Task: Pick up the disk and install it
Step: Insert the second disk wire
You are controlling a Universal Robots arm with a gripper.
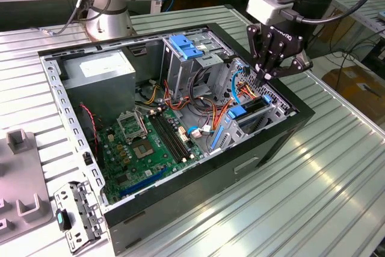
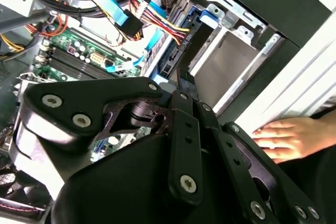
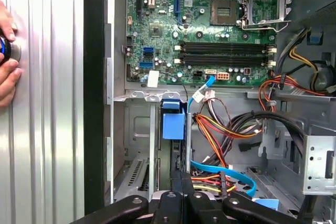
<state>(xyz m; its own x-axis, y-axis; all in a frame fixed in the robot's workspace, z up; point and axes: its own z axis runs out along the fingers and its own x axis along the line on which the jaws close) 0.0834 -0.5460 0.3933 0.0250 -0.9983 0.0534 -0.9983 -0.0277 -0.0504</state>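
Note:
The disk (image 1: 252, 110) stands on edge in the drive bay at the open computer case's (image 1: 180, 206) corner on the exterior view's right, with its blue side rails at both ends. Just above the disk's far end, my gripper (image 1: 263, 78) hangs with its fingers pressed together and nothing between them. In the second wrist view the shut gripper (image 2: 181, 75) points at the dark disk (image 2: 189, 40) in its metal bay. The first wrist view has the gripper (image 3: 184, 176) above the disk's blue rail end (image 3: 173, 125).
Orange, yellow and blue cables (image 1: 204, 103) crowd the space beside the bay. A metal cage with a blue tab (image 1: 183, 49), a grey box (image 1: 99, 70) and the green motherboard (image 1: 150, 142) fill the case. A person's hand (image 2: 286, 137) rests on the ribbed table outside the case.

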